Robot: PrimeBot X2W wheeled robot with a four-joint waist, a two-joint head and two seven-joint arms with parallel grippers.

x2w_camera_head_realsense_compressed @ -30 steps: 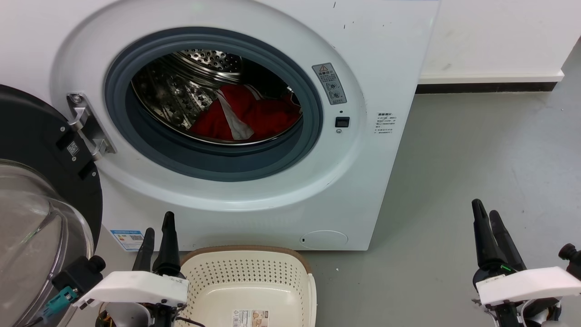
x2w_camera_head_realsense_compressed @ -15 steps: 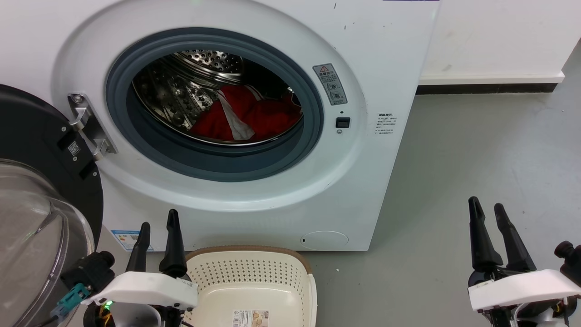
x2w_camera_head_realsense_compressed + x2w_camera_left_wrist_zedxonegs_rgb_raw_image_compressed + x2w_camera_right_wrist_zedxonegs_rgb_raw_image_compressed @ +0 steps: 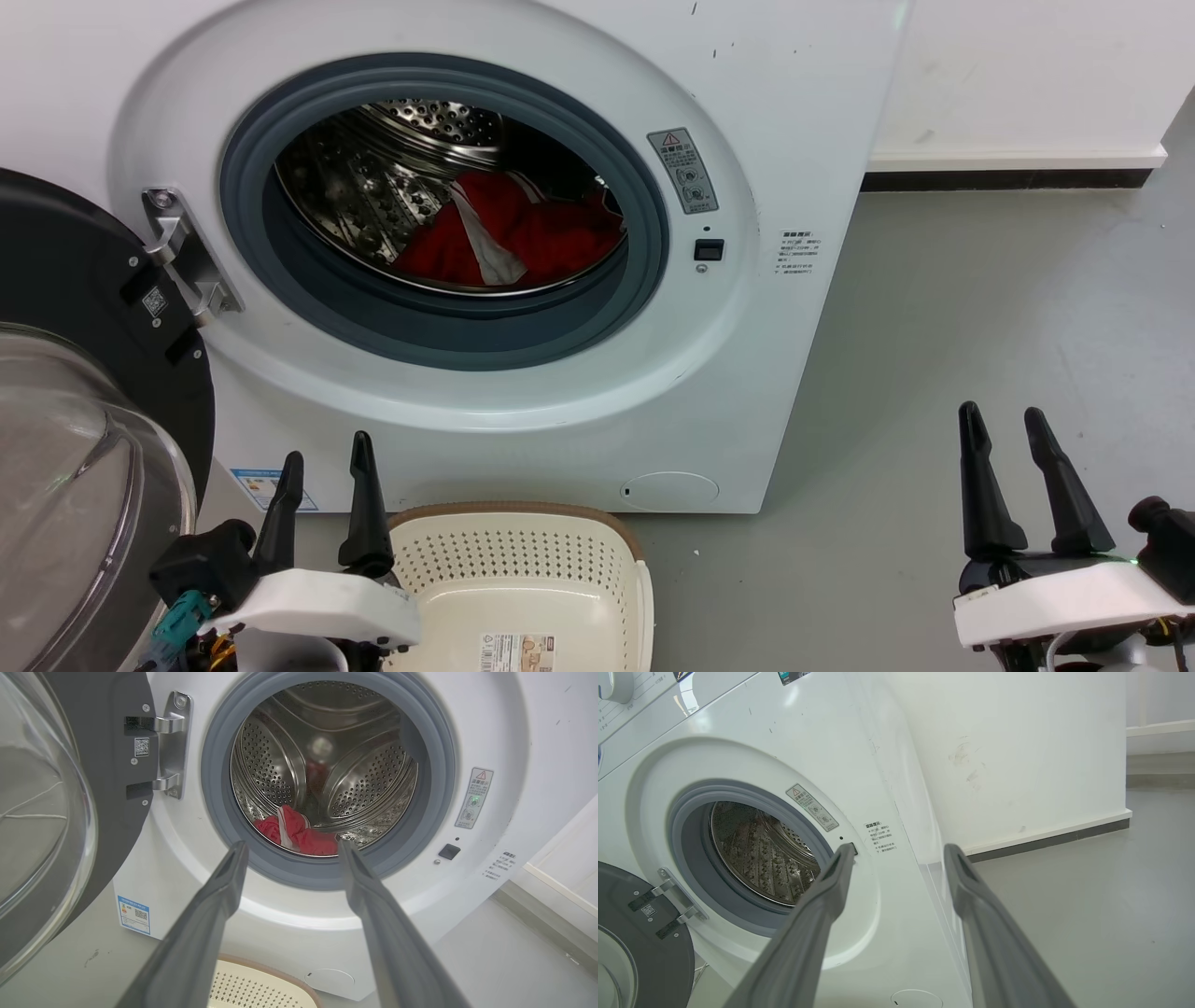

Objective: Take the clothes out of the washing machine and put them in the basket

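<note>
Door (image 3: 65,271) stands wide open, off to the left of the left pincer (image 3: 326,448). That pincer sits low in front of the washing machine (image 3: 775,121), fingers spread, holding nothing. Right pincer (image 3: 1001,411) likewise spread and empty, out past the machine's right side over bare floor.

Clothes (image 3: 541,238): a red heap on the drum floor, ahead of and above the left pincer, slightly to its right. The left wrist view frames the heap just beyond the fingertips. Its long axis runs side to side, with a white strip draped over it. From the right pincer it lies well to the left.

Basket (image 3: 523,560) just right of the left pincer. Left arm looks nearer and better aligned.
</note>
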